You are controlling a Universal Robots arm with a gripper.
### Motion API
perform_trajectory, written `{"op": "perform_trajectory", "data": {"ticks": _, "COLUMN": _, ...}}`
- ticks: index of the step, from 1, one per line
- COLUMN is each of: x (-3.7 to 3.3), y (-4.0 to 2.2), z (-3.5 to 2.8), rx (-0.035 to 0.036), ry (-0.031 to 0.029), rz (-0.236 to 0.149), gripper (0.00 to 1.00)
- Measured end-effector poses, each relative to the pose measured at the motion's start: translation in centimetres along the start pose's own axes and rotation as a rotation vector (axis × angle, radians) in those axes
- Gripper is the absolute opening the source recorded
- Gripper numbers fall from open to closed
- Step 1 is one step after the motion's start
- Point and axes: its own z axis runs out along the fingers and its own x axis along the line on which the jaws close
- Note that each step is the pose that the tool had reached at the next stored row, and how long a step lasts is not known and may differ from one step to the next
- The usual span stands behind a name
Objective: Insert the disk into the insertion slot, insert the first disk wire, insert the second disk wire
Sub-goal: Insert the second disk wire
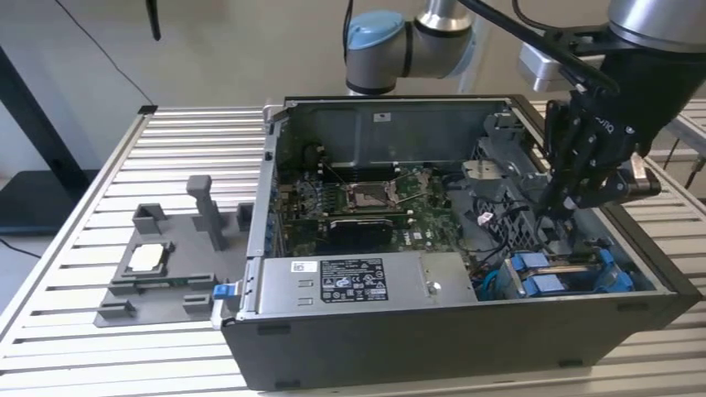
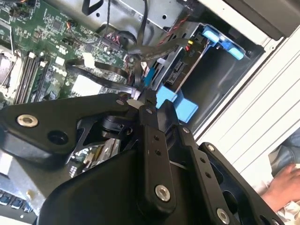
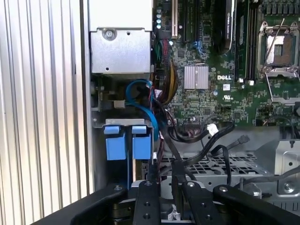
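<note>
The disk [image 1: 543, 284] is sitting, beneath a pale wall [image 1: 243, 50], on a slatted metal table [image 1: 78, 227], inside the open computer case [image 1: 441, 343], seated in the insertion slot [image 1: 584, 263]. The gripper [image 1: 557, 211] is hanging just above, its fingers [image 2: 149, 136] pinching together among black cables [image 3: 211, 136].

Dark grey, nearly charcoal, that computer case [image 1: 441, 347]. The motherboard [image 1: 375, 198] is green, speckled with fine tracks and dark chips. The power supply box [image 1: 331, 285] is plain silver-grey with a white sticker printed in black. Bright blue plastic jumps out at the insertion slot [image 1: 563, 275], set against dark grey metal. The gripper [image 1: 557, 211] is black, the cables [image 3: 197, 136] are black too, one blue cable [image 3: 149, 105], a red-and-yellow wire bundle [image 3: 171, 77]. The table [image 1: 66, 248] is pale silver, striped with ribs. The fixture [image 1: 165, 277] is matte grey. A light blue cap [image 1: 369, 33] sits on the silvery arm [image 1: 431, 54].
</note>
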Motion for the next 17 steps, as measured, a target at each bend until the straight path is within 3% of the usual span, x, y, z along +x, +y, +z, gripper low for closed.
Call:
{"op": "perform_trajectory", "data": {"ticks": 5, "x": -0.37, "y": 0.59, "z": 0.07, "rx": 0.0118, "ry": -0.0005, "rz": -0.006, "gripper": 0.26}}
{"op": "perform_trajectory", "data": {"ticks": 10, "x": -0.39, "y": 1.03, "z": 0.23, "rx": 0.0192, "ry": -0.0012, "rz": -0.022, "gripper": 0.26}}
{"op": "perform_trajectory", "data": {"ticks": 13, "x": -0.44, "y": 1.23, "z": 0.45, "rx": 0.0326, "ry": -0.0017, "rz": -0.032, "gripper": 0.26}}
{"op": "perform_trajectory", "data": {"ticks": 17, "x": -0.53, "y": 1.51, "z": 0.79, "rx": 0.0569, "ry": -0.0023, "rz": -0.044, "gripper": 0.26}}
